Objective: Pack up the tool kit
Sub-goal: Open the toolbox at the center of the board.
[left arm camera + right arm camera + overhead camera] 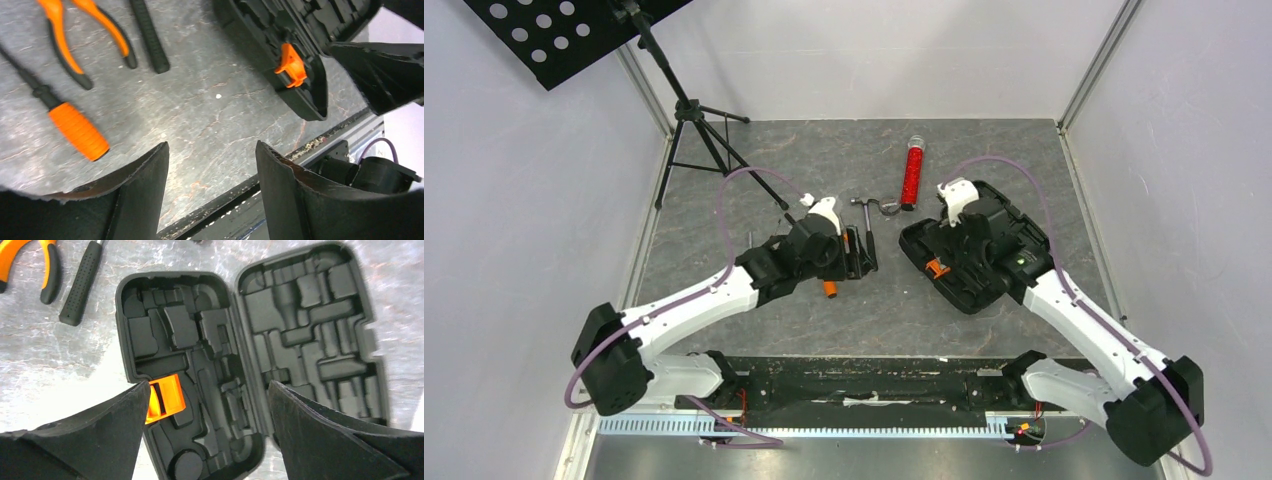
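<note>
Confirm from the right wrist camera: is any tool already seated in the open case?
No, every moulded slot in both halves of the case is empty; the pliers and hammer lie outside it.

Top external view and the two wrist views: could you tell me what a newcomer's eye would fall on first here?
The black case lies open right of centre, its visible moulded slots empty, its orange latch bright on the left edge. Orange-handled pliers and a screwdriver lie loose to its left by the left hand, and a red tube lies farther back.
</note>
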